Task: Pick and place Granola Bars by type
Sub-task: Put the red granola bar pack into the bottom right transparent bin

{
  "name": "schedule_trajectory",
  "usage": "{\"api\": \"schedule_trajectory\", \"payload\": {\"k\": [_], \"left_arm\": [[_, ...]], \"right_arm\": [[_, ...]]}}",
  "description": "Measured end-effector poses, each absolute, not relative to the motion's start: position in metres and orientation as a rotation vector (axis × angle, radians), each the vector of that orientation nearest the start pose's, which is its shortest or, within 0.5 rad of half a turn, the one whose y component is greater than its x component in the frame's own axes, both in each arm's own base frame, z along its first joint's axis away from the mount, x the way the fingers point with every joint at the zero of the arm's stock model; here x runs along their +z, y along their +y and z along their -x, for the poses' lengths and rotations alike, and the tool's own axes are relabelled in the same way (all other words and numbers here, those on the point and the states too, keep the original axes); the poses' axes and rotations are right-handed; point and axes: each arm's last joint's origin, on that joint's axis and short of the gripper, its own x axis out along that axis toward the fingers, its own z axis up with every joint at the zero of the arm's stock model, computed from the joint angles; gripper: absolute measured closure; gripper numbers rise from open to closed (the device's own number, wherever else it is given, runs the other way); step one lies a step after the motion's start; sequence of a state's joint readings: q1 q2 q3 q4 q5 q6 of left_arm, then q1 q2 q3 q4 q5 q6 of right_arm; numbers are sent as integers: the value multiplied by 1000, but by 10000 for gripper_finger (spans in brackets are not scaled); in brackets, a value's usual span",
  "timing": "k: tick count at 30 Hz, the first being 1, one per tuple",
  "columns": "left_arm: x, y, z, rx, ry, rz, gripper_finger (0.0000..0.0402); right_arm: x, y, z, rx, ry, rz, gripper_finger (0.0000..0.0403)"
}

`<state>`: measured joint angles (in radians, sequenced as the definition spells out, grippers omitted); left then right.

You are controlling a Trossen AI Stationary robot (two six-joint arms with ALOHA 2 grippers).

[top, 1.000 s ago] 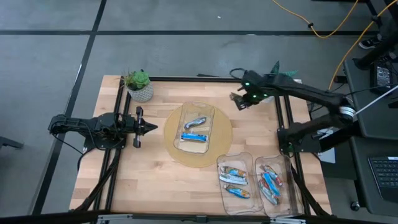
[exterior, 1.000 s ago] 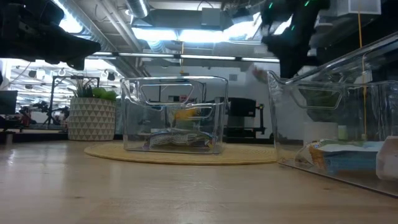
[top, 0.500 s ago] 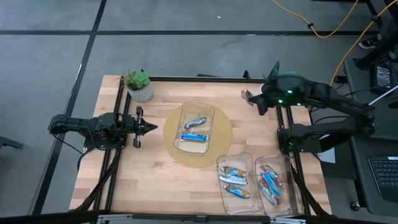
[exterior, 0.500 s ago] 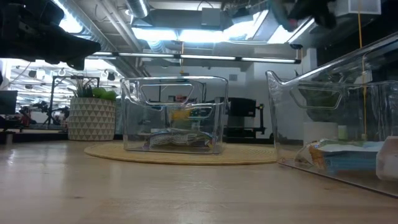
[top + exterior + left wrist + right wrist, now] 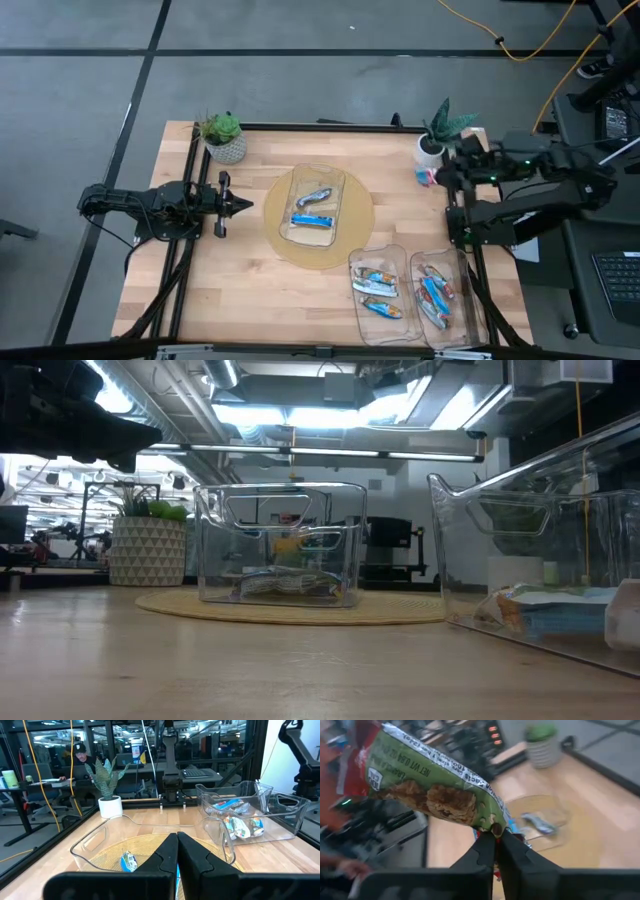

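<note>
Granola bars are lying sorted left to right: two in the clear middle bin, others in two clear bins. Left tool is idling, pressed together. Right tool is pinching a green-wrapped bar near the tabletop's edge; next comes carrying it over its matching bin.

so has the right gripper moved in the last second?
Yes. In the high view the right gripper has swung from left of the right-hand plant pot toward the table's right edge, beside that pot, jaws shut on a granola bar.
</note>
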<state>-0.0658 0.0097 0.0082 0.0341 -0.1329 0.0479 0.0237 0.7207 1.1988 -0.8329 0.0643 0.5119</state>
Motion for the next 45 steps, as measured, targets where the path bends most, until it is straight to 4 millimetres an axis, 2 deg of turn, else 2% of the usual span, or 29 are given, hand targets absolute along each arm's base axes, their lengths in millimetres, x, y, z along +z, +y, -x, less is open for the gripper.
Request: {"api": "schedule_trajectory", "payload": {"k": [4, 10, 17, 24, 35, 41, 45], "left_arm": [[169, -3, -98, 68, -31, -45, 400], [169, -3, -98, 68, -31, -45, 400], [169, -3, -98, 68, -31, -45, 400], [169, -3, -98, 68, -31, -45, 400], [169, -3, -98, 68, -31, -44, 400], [169, -3, -98, 68, -31, -45, 400], [169, -3, -98, 68, -31, -45, 400]], "right_arm": [[413, 9, -91, 29, 341, -469, 396], [415, 19, -78, 253, 366, -495, 389], [405, 27, -69, 385, 545, -559, 395], [375, 31, -68, 334, 791, -567, 393], [303, 52, -78, 236, 1142, -671, 392], [289, 65, -75, 91, 1217, -745, 392], [283, 81, -77, -22, 1258, -770, 392]]}}
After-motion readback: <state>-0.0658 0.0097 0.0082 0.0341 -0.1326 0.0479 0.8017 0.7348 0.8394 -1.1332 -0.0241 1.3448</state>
